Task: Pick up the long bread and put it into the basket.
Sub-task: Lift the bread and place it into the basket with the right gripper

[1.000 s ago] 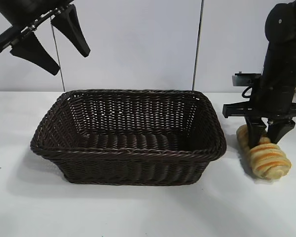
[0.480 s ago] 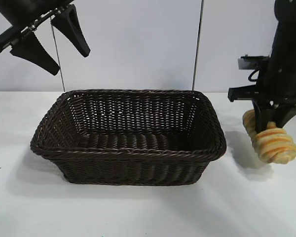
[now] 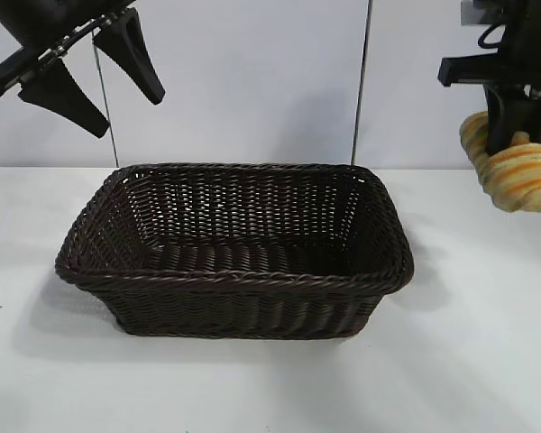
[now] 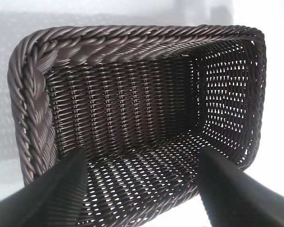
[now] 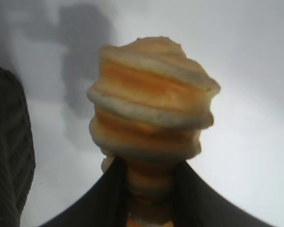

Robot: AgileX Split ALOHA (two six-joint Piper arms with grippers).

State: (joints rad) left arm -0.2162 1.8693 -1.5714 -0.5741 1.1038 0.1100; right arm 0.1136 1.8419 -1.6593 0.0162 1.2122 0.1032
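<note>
Both hands aloft | right hand [image 3: 520, 135] clamps long bread [image 3: 523, 176]

Place: robot lab or test bench, staged for a trial.
Surface: bare white tabletop [image 3: 252, 388], no household clutter.
Backdrop: plain white wall panels [image 3: 252, 81] with vertical seams at 11 and 1 o'clock.
Equipment: black robot arms at 10 and 2 o'clock.

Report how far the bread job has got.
Done: the right gripper has shut on the long bread and holds it clear of the table. In hand: the carry. Left: moving it over the basket, which holds nothing, and releasing. The left gripper hangs open above it.
</note>
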